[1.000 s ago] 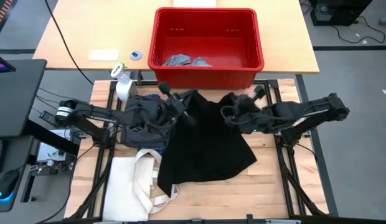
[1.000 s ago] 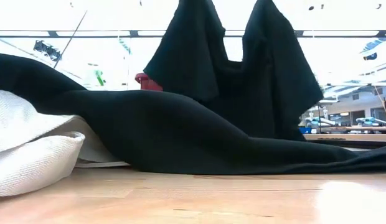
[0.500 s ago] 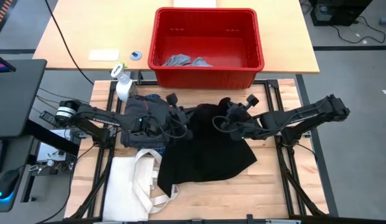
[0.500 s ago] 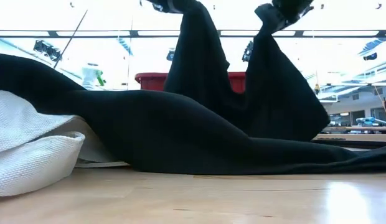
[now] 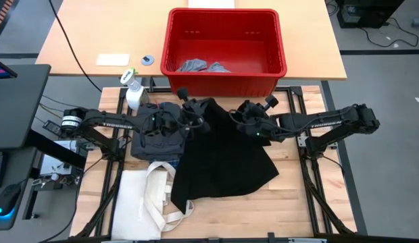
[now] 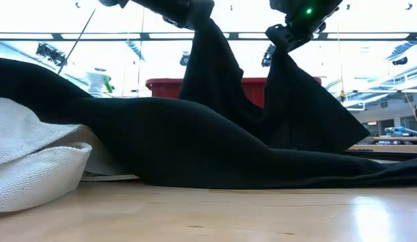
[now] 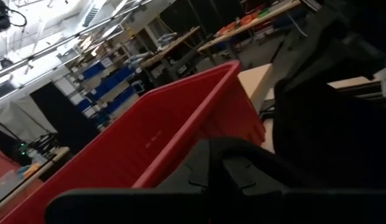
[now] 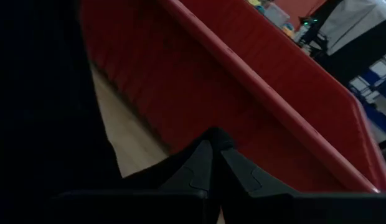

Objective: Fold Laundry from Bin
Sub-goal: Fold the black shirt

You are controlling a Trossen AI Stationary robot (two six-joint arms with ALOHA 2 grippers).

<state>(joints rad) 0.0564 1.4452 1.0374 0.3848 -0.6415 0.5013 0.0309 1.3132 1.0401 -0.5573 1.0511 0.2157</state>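
Black garment (image 5: 223, 158) edge pinched by left pincer (image 5: 196, 115), right pincer (image 5: 244, 120)

Both arms are dark, near-black, built of slim jointed links with round knobs at the wrists. Loose black cables loop along the left arm (image 5: 108, 123). The right arm (image 5: 324, 121) shows a small green light near its wrist, bright from table level too.
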